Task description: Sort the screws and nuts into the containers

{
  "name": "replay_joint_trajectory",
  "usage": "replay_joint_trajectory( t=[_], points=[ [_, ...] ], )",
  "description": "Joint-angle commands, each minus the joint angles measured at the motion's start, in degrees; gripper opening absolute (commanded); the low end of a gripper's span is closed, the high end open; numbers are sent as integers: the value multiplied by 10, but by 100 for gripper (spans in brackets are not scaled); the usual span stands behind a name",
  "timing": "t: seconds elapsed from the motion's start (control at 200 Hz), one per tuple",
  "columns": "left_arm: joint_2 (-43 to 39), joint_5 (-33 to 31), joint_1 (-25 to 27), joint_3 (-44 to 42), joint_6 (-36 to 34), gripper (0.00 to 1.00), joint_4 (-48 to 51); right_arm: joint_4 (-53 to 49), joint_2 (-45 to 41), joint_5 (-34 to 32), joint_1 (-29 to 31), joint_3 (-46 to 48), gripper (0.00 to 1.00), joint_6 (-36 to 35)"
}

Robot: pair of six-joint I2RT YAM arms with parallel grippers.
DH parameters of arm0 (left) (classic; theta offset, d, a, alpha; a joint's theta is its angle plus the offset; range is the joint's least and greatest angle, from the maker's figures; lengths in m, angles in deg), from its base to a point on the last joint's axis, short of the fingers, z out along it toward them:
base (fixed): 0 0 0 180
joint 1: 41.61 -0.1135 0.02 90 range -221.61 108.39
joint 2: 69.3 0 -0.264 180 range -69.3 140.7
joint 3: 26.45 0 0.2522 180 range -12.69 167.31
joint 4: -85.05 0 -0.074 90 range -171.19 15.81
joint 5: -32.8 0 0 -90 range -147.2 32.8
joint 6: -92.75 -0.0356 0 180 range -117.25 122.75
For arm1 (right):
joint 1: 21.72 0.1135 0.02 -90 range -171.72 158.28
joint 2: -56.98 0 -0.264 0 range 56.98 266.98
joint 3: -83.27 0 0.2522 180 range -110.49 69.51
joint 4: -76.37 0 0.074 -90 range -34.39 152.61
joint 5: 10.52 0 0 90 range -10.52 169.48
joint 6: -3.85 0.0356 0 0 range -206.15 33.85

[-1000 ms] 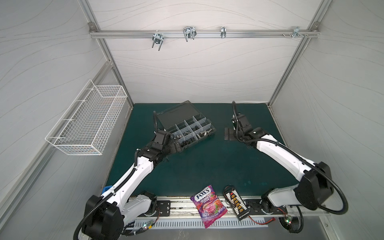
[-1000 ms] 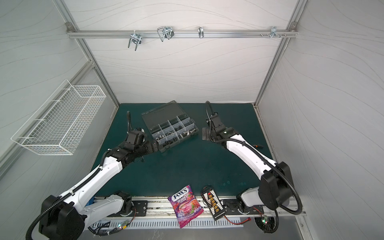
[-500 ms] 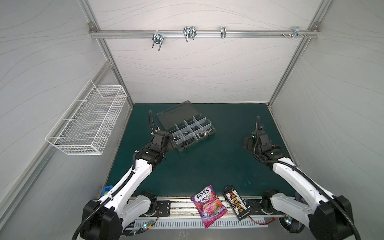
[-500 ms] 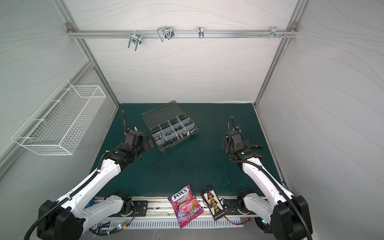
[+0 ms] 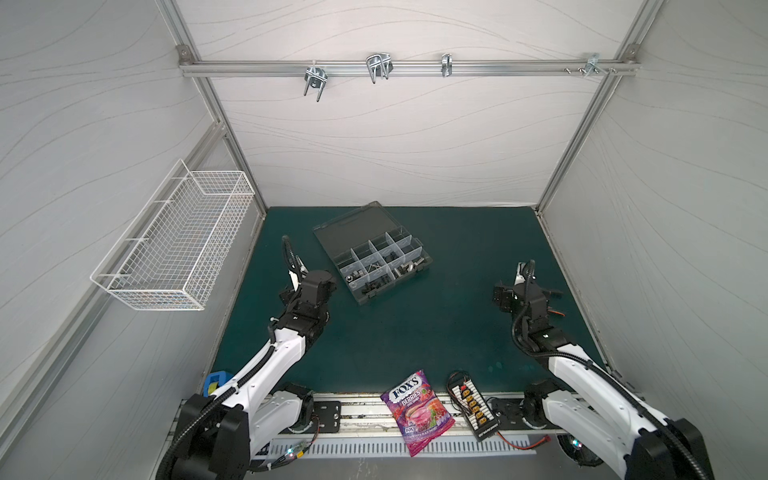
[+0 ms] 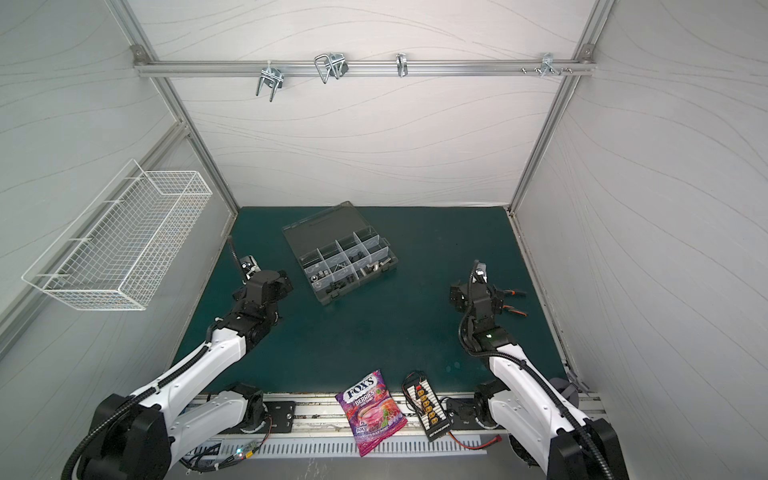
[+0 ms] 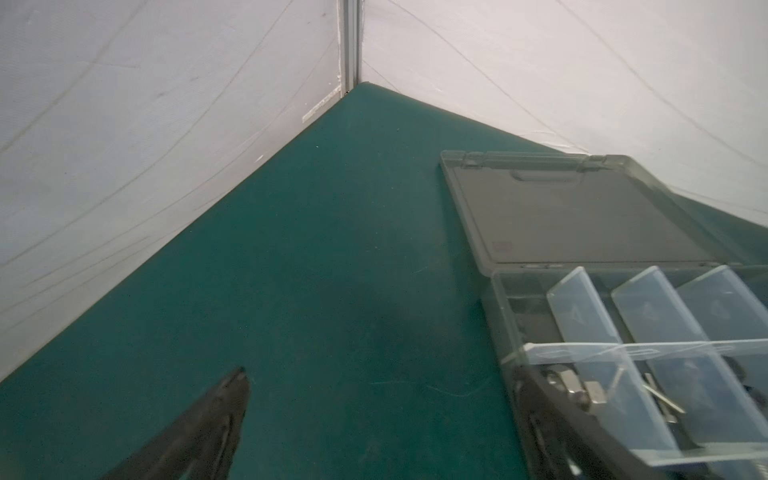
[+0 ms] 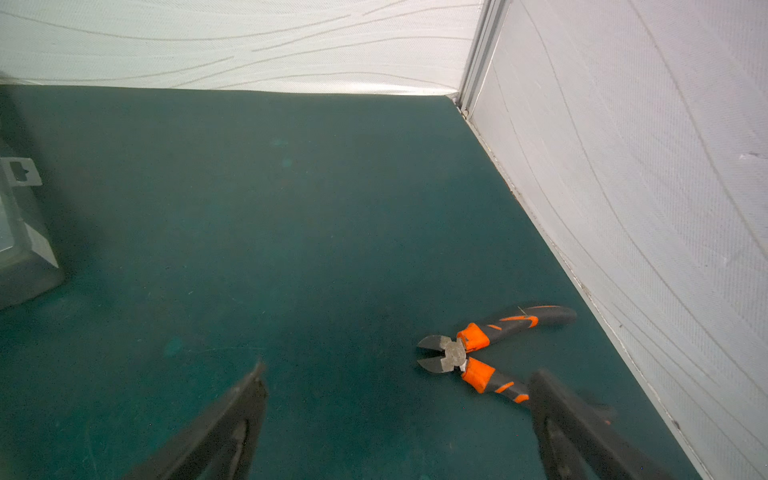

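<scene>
The smoky-grey organizer box point(image 5: 419, 272) point(image 6: 385, 270) lies on the green mat with its lid point(image 5: 353, 226) point(image 7: 582, 208) folded flat behind it. Its containers point(image 5: 376, 249) are parted by clear dividers. Silver nuts point(image 5: 355, 276) point(image 7: 582, 392) and screws point(image 5: 409, 268) point(image 7: 660, 397) lie in the near compartments. All the hardware I can see is inside the box. My left gripper point(image 5: 312, 283) point(image 6: 264, 284) point(image 7: 380, 374) is open and empty just left of the box. Far to the right of the box, my right gripper point(image 5: 517, 297) point(image 6: 473, 297) point(image 8: 399, 372) is open and empty over bare mat.
Orange-handled cutting pliers point(image 8: 453, 353) point(image 6: 513, 301) lie by the right wall beside my right gripper. A candy bag point(image 5: 415, 411) and a yellow-plug connector board point(image 5: 473, 411) sit at the front edge. A white wire basket point(image 5: 178, 245) hangs on the left wall.
My right gripper has pulled away from the box's right side, back and to the right, next to the pliers. My left gripper has drawn back a little from the box's left corner.
</scene>
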Motion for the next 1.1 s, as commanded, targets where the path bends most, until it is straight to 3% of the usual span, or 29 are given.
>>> replay_joint_trajectory(
  t=[0.0, 0.3, 0.48, 0.795, 1.095],
  points=[
    [-3, -9, -25, -29, -52, 100, -135, 61, -6, -17, -8, 13, 99, -5],
    [48, 130, -55, -105, -188, 100, -320, 161, 15, -29, -30, 63, 99, 19],
    [98, 171, -63, -135, -233, 100, -412, 212, 23, -24, -53, 89, 99, 31],
    [177, 245, -113, -147, -228, 100, -534, 235, 48, -17, -67, 94, 99, 35],
    [310, 319, -149, -141, -209, 99, -664, 260, 71, 2, -77, 93, 99, 18]
  ],
)
